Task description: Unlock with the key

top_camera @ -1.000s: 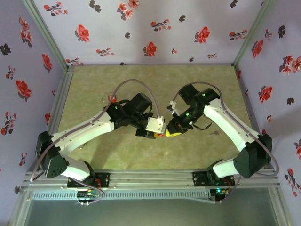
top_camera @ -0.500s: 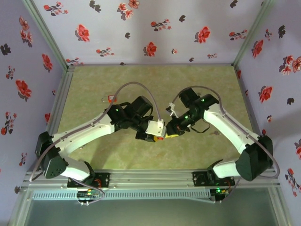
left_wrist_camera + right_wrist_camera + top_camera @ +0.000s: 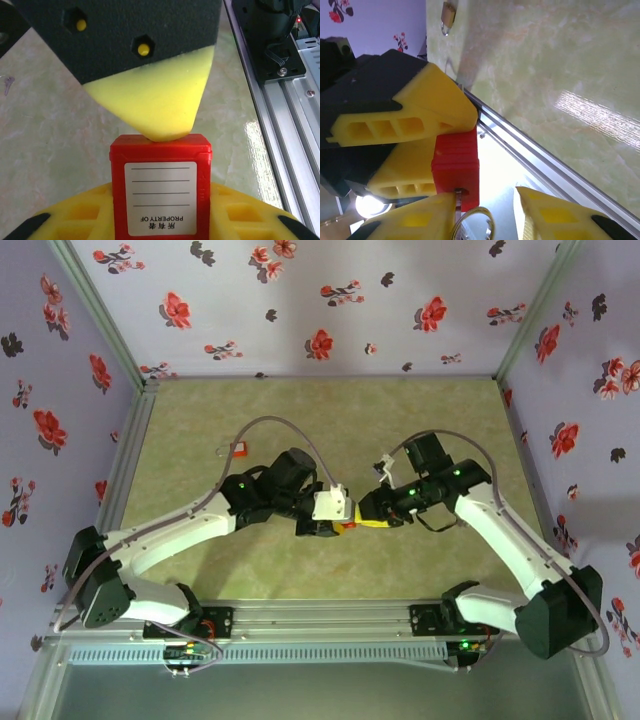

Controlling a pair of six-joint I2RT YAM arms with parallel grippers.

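Two grippers meet near the middle of the green table [image 3: 200, 420], towards its near edge. One red padlock [image 3: 160, 195] is present, held off the surface by the left gripper [image 3: 335, 528]: its two yellow fingers [image 3: 405, 120] are clamped on opposite sides of the body, the white "PROPERTY OF" label facing the left wrist camera. One key [image 3: 460, 196] stands in the end of the padlock, with one yellow ring [image 3: 476, 220] hanging from it. The right gripper [image 3: 374, 522] faces the padlock with its jaws parted: one finger lies against the key, the other stands clear, and the ring sits in the gap, so nothing is clamped. One of its yellow fingertips [image 3: 155, 100] touches the padlock's end. Two further small objects [image 3: 238, 449], a red one and a brass padlock, lie well apart on the table's left side; whether the red one is also a lock cannot be told.
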